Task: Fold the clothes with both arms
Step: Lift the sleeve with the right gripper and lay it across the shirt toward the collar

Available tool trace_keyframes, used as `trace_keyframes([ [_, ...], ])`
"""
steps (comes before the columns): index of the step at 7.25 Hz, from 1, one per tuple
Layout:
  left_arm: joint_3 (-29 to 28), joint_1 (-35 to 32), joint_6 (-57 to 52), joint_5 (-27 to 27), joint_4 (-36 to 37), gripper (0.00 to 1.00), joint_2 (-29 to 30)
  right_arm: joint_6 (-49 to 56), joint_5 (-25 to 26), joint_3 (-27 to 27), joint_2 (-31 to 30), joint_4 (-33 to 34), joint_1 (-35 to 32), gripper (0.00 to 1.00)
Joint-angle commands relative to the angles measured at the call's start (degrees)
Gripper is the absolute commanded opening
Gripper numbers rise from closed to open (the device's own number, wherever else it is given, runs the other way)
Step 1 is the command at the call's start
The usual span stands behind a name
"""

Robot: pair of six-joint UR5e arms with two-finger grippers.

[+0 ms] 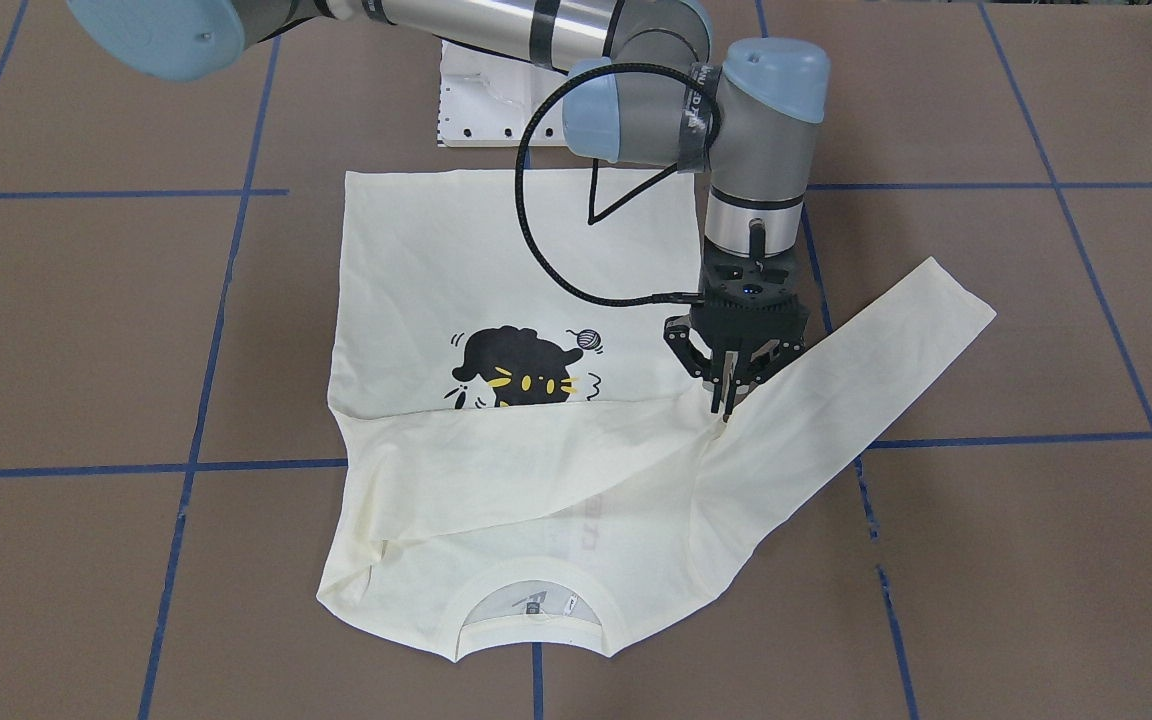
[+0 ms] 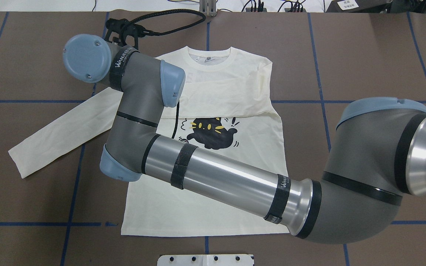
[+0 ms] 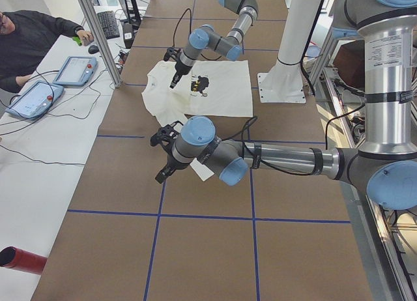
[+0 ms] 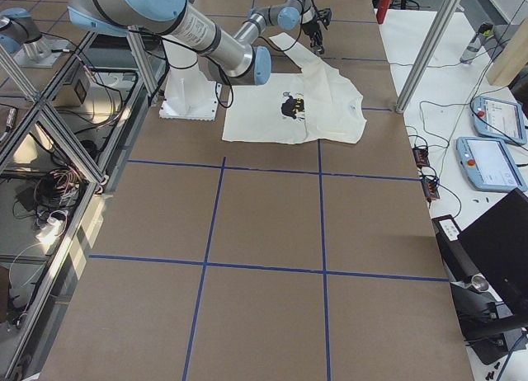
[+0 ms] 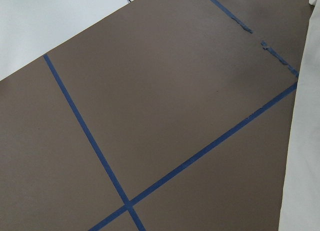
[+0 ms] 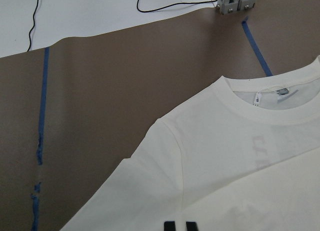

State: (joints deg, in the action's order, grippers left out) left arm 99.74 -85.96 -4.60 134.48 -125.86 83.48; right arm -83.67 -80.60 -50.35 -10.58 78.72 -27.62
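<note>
Stage: early, on this evidence; one fold made, most outstanding.
Right arm (image 2: 216, 173): reaching across from the robot's right to the garment's left side.
Left arm (image 3: 287, 159): out over the table, left of the garment.
T-shirt (image 1: 416, 260): flat at mid-table, cat print (image 1: 516, 375) up, hem near the robot, collar (image 1: 531, 588) far.
Right-side sleeve (image 1: 496, 455): laid across the chest, just beyond the print.
Left-side sleeve (image 1: 866, 370): spread on the table, unfolded.
Right gripper (image 1: 726, 400): fingers drawn almost together, tips at the left armpit crease; grip on cloth impossible to confirm.
Left gripper (image 3: 161, 171): hovering near the left-side sleeve; finger spread impossible to tell.
Left to do: probably the left-side sleeve, then the body.
Room: workshop bay with metal framing; person (image 3: 36, 34) seated at a white side bench (image 3: 39, 157) on the far side, control tablets (image 3: 75, 70) at hand.
Table (image 1: 86, 320): brown, gridded in blue tape (image 1: 203, 400), scuffed in places.
Pedestal plate (image 1: 471, 100): white, at the near edge, just beside the hem.
</note>
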Motion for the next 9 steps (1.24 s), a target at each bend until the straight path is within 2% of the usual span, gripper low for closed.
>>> trace_keyframes([
  [1,-0.4,0.0,0.0,0.0,0.0,1.00,0.2,-0.1,-0.1,1.0,1.0,-0.1,-0.1,1.00],
  [2,-0.3,0.0,-0.1,0.0,0.0,1.00,0.3,0.3,-1.0,1.0,1.3,-0.1,-0.9,1.00],
  [4,-0.1,0.0,2.4,0.0,-1.5,1.00,1.0,3.9,-14.8,-0.1,1.0,3.3,-7.5,1.00],
  [5,0.7,0.1,4.5,-0.2,-5.8,1.00,0.7,7.8,-18.0,-5.3,-0.1,11.2,-10.0,1.00],
  [6,0.2,0.8,6.7,0.3,-8.4,1.00,0.7,11.0,-22.9,-15.2,-4.5,17.4,-13.1,1.00],
  [7,1.5,5.6,11.6,0.1,-9.0,1.00,1.0,15.2,-26.8,-24.4,-10.8,20.7,-16.4,1.00],
  [8,1.9,9.2,14.1,-1.2,-9.4,1.00,0.6,21.5,-27.9,-32.6,-18.3,20.8,-19.3,1.00],
  [9,2.0,11.8,16.9,-6.8,-11.0,1.00,0.1,30.1,-32.6,-37.8,-25.6,20.7,-24.4,1.00],
])
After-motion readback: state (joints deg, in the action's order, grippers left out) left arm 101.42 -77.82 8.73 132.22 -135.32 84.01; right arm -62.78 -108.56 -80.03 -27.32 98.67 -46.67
